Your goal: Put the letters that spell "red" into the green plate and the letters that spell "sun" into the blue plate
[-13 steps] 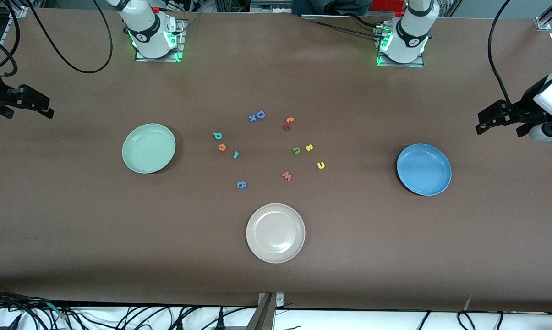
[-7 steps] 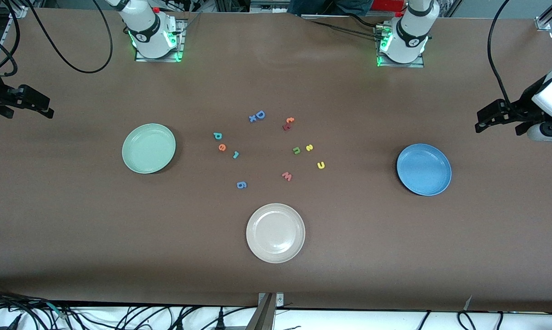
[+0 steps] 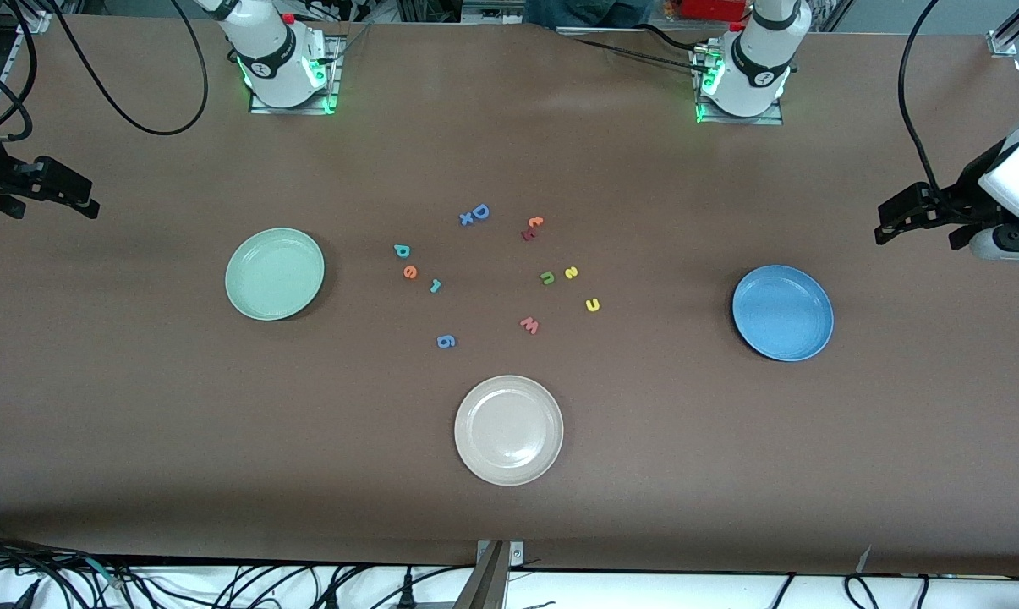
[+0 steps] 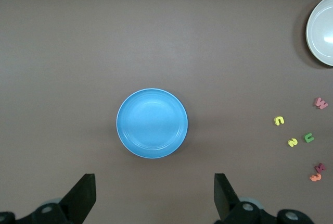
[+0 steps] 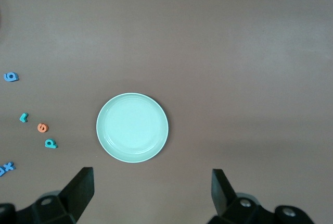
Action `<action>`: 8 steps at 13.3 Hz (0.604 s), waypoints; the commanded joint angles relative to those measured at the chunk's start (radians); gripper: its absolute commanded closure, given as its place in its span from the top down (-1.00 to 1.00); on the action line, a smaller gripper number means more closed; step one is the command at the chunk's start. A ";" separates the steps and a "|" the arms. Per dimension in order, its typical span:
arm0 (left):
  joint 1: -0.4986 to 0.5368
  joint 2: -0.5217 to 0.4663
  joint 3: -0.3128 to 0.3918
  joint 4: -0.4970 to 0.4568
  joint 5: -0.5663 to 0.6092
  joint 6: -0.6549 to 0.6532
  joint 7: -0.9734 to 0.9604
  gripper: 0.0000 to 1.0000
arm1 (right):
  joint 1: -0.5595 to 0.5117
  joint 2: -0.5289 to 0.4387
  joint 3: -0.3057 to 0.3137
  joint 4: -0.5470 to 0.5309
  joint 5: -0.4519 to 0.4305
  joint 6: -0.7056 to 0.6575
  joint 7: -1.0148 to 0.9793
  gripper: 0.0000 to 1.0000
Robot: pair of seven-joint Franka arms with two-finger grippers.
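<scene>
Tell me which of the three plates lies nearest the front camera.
The beige-white plate. It lies nearer the camera than the green plate and the blue plate, which sit toward the table's ends.

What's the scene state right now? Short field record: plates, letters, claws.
green plate: empty, toward the right arm's end
blue plate: empty, toward the left arm's end
beige plate: empty, nearest the front camera
red letters: d, e, r on the table, between green plate and centre
sun letters: s, u, n on the table
left claw: open, holding nothing, raised at the left arm's end of the table
right claw: open, holding nothing, raised at the right arm's end of the table
</scene>
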 commanded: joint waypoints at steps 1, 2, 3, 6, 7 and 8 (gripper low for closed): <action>0.002 0.006 0.000 0.023 -0.028 -0.024 -0.001 1.00 | 0.006 0.010 -0.005 0.026 -0.003 -0.024 -0.007 1.00; 0.002 0.006 0.000 0.023 -0.028 -0.024 -0.001 1.00 | 0.006 0.010 -0.005 0.026 -0.003 -0.024 -0.004 1.00; 0.002 0.006 0.000 0.023 -0.026 -0.024 -0.001 1.00 | 0.006 0.010 -0.005 0.026 -0.003 -0.024 -0.004 1.00; 0.002 0.006 0.000 0.023 -0.026 -0.024 -0.001 1.00 | 0.006 0.010 -0.003 0.026 -0.003 -0.024 -0.001 1.00; 0.002 0.006 0.000 0.023 -0.026 -0.024 -0.001 1.00 | 0.006 0.010 -0.003 0.026 -0.003 -0.024 -0.001 1.00; 0.002 0.006 0.000 0.023 -0.026 -0.024 -0.001 1.00 | 0.006 0.010 -0.003 0.026 -0.003 -0.024 -0.001 1.00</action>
